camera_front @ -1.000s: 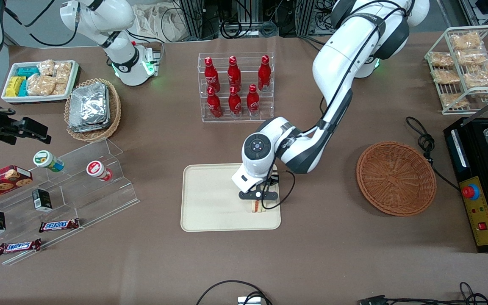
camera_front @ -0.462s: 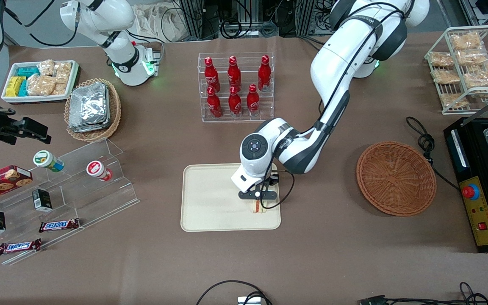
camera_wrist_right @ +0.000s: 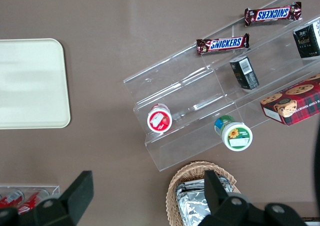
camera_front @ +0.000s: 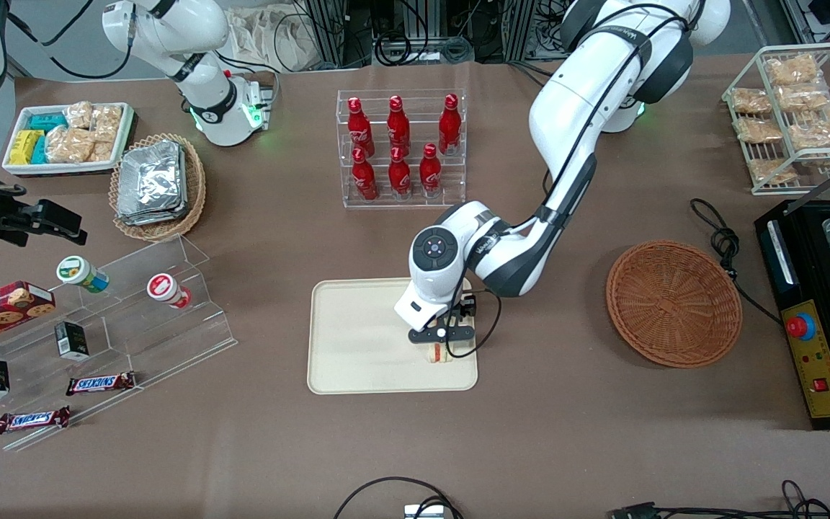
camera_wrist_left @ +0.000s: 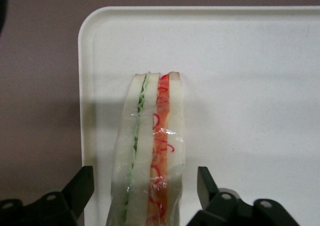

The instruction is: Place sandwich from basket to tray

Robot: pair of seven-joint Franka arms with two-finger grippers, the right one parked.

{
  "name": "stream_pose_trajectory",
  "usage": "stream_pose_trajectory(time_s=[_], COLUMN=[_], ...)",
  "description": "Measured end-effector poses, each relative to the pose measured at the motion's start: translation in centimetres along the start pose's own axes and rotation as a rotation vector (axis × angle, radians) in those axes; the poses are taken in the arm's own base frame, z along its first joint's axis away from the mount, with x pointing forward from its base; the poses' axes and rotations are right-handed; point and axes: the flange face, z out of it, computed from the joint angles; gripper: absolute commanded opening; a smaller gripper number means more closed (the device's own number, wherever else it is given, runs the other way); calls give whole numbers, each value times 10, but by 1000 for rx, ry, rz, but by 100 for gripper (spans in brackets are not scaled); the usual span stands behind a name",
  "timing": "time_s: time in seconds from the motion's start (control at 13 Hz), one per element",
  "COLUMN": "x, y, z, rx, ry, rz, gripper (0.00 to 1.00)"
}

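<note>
You have the clear-wrapped triangular sandwich standing on edge on the cream-beige rectangular plastic tray, near its corner; the gripper hangs over it, fingers spread wide, clear of the wrap; lift straight up so nothing tips it; the round brown wicker basket sits empty on the brown worktop.

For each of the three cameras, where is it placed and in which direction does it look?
Front view: high above the table, looking down at both arms; the hand hovers over the sandwich on the tray.
Left wrist view: on the working arm, looking down at the sandwich between open fingers.
Right wrist view: on the parked arm, looking down at a Snickers bar.
Shared: all three views show the tray.
</note>
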Motion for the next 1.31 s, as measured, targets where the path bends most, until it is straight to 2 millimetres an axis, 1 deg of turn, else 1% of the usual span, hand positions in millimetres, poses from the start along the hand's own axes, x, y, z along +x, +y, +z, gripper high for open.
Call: stream_pose_trajectory(time_s=[0.23,0.31,0.38,0.54,0.69,0.85,1.0,1.15,1.31], x=[11,17,24,40,52,63,80,96,103], y=[-3,-9,-21,-53,-81,-110,-144,-183,-218], z=[-18,-28,-40,-74,-115,-150,-180,-209,-229], rx=[-13,-7,15,66,104,139,139,132,145], ry=[27,29,20,-1,6,27,59,80,65], rz=[-25,-40,-58,-104,-145,-190,-247,-303,-296], gripper=[100,100,100,100,100,100,100,100,100])
